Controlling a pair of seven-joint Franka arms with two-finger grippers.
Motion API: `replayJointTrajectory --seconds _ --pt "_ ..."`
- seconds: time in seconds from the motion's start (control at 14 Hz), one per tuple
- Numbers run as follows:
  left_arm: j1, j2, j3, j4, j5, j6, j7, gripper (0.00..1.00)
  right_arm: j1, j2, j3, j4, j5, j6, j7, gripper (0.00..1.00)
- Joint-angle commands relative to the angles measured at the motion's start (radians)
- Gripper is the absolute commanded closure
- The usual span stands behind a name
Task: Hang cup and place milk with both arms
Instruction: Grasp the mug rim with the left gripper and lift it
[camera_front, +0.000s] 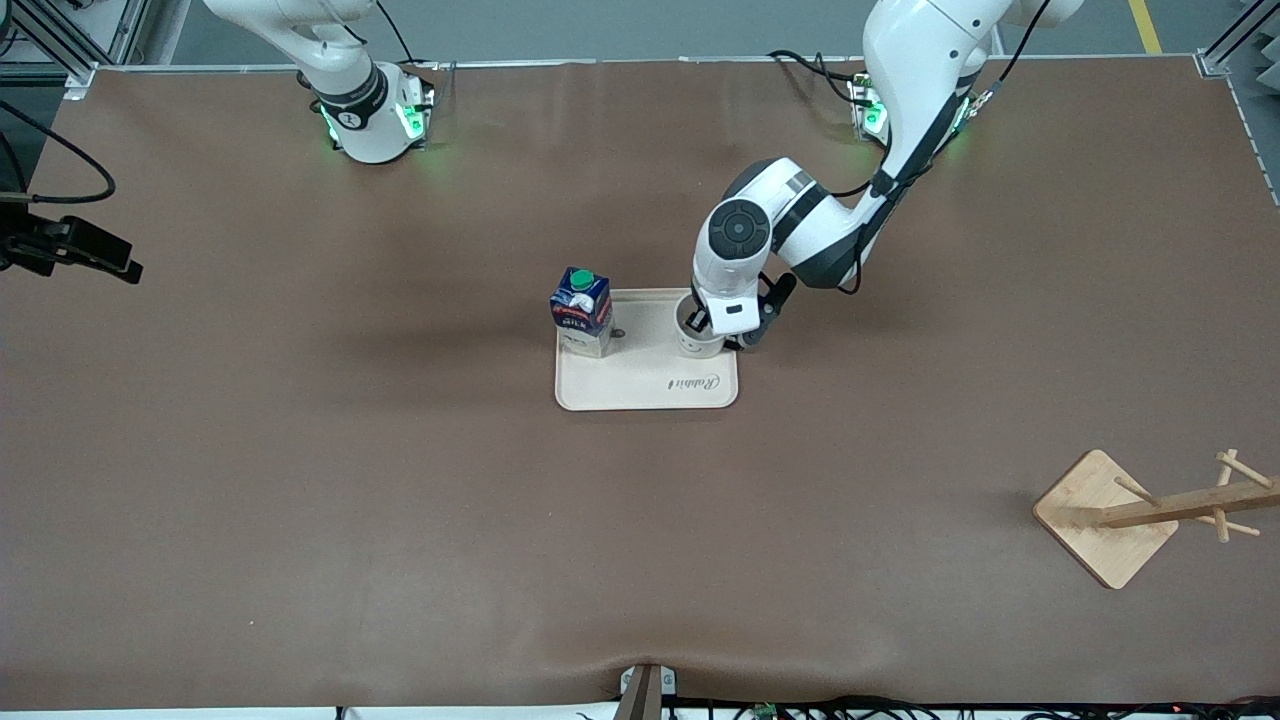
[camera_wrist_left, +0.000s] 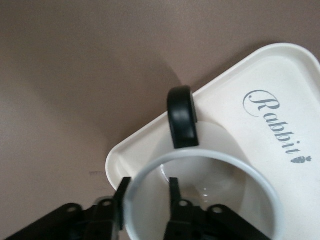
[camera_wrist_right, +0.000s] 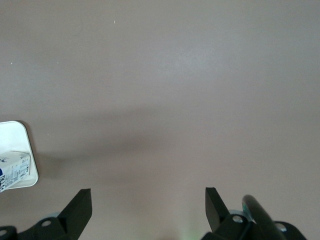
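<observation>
White cup (camera_wrist_left: 210, 165), black handle, on the tray (camera_front: 640, 390); left gripper (camera_wrist_left: 146, 200) fingers straddle its rim, not clamped. Right gripper (camera_wrist_right: 147, 207) fingers apart over bare worktop (camera_front: 300, 450).

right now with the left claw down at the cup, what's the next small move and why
Probably finish closing the left claw on the cup rim, then lift. Its fingers straddle the wall, one inside and one outside, and the cup still sits on the tray beside the milk. The right claw waits open over bare table.
</observation>
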Motion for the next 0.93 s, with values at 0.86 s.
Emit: replayJointTrajectory --seconds 0.86 --pt "0.017 -0.144 0.007 0.228 0.147 -0.37 0.232 1.0 -0.001 0.061 0.004 -0.026 0.088 -0.016 -0.002 0.0"
